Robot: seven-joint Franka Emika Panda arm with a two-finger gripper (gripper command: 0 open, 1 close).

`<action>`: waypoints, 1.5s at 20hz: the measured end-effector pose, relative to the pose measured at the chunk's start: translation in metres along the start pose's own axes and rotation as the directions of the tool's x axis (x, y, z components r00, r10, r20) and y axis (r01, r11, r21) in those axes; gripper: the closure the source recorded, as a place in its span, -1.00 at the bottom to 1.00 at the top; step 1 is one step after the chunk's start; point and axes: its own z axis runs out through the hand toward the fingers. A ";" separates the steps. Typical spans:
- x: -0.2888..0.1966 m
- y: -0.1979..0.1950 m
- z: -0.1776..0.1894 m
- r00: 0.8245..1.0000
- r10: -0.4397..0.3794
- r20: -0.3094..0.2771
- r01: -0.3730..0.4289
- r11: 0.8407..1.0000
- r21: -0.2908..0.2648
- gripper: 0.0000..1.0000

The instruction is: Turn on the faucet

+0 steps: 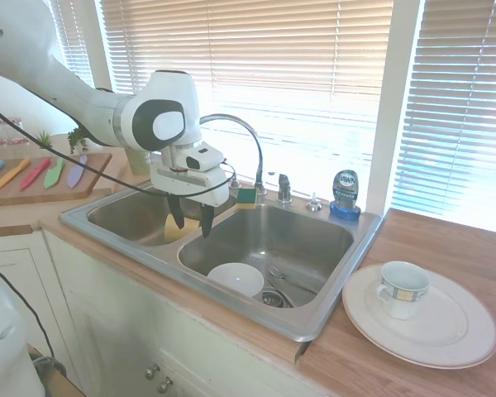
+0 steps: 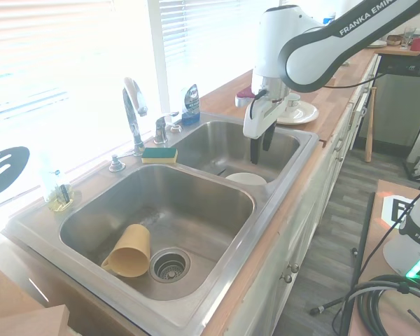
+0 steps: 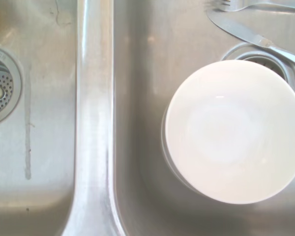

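sponge beside faucet (claw apart)

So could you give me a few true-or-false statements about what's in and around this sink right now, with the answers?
1. The gripper is holding the faucet's lever. False: it hangs open and empty above the sink, clear of the faucet.
2. A white bowl sits in the basin with the cutlery. True.
3. The yellow cup stands upright on the counter. False: it lies on its side in the other basin, by the drain.
4. A mug stands on the white plate on the counter. True.
5. The blue dish-soap bottle lies in the basin. False: it stands on the sink's back ledge.
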 end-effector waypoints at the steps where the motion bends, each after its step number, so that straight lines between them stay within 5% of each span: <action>1: 0.000 0.000 0.000 1.000 0.000 0.000 0.000 1.000 0.000 1.00; 21: 0.008 0.003 -0.001 1.000 0.006 -0.014 -0.006 1.000 -0.005 1.00; 30: 0.064 -0.054 0.021 0.999 0.002 -0.035 -0.002 1.000 0.011 1.00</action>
